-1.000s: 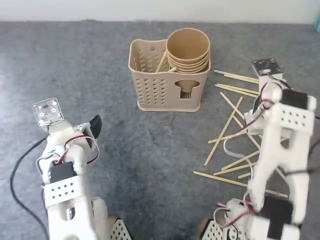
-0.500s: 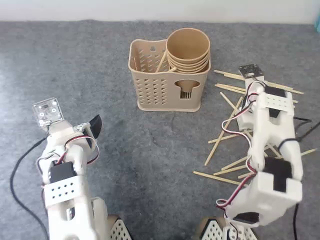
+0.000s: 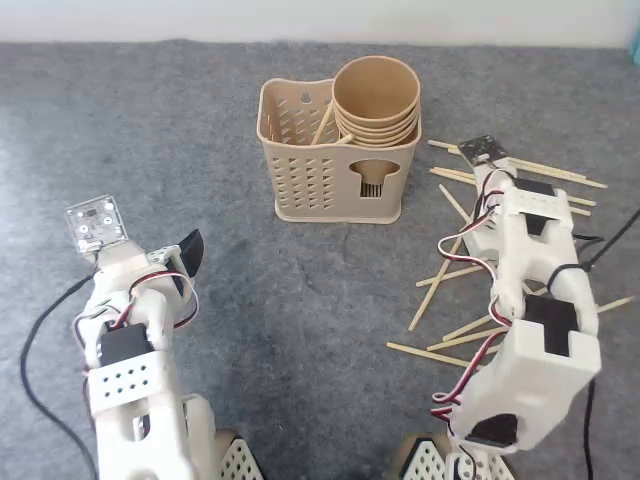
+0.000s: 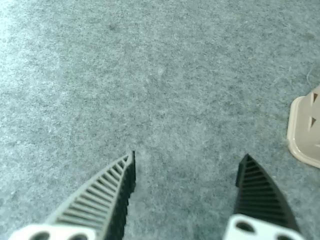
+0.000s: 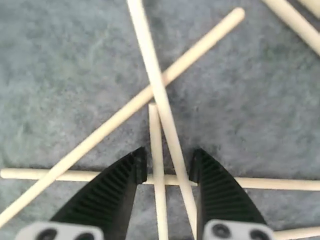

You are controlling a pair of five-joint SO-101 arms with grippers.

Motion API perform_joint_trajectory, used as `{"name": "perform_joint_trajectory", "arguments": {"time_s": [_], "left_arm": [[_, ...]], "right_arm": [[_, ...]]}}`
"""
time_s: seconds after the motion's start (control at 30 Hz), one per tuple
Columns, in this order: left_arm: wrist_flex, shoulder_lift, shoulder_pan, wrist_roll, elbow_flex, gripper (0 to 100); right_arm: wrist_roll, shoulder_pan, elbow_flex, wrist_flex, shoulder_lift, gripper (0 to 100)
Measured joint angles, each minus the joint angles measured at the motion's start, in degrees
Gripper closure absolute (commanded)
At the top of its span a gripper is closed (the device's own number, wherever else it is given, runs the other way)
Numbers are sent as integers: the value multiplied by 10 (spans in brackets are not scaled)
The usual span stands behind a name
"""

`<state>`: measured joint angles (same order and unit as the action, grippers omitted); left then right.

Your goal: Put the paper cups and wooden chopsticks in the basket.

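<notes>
My right pincer [image 5: 168, 152] is spread a little, its jaws straddling two wooden chopsticks [image 5: 156, 130] that lie on the grey carpet [image 3: 250, 300] among the scattered pile beside the basket [image 3: 335, 185]. The paper cups [image 3: 376, 95] sit stacked inside the basket at one end. My left pincer [image 4: 189, 156] hangs spread wide above the carpet, well apart from the basket.
</notes>
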<state>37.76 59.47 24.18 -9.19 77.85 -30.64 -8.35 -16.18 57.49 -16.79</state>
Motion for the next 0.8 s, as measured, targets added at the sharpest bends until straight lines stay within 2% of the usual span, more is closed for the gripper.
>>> {"name": "perform_joint_trajectory", "arguments": {"time_s": [0.03, 0.1, 0.37, 0.8], "left_arm": [[0, 0, 0, 0, 0, 692], [0, 0, 0, 0, 0, 692], [0, 0, 0, 0, 0, 692], [0, 0, 0, 0, 0, 692]], "right_arm": [[-7, 0, 0, 0, 0, 998], [-14, 0, 0, -3, 0, 975], [-19, -29, 0, 10, 11, 990], [-23, -50, 0, 167, 330, 990]]}}
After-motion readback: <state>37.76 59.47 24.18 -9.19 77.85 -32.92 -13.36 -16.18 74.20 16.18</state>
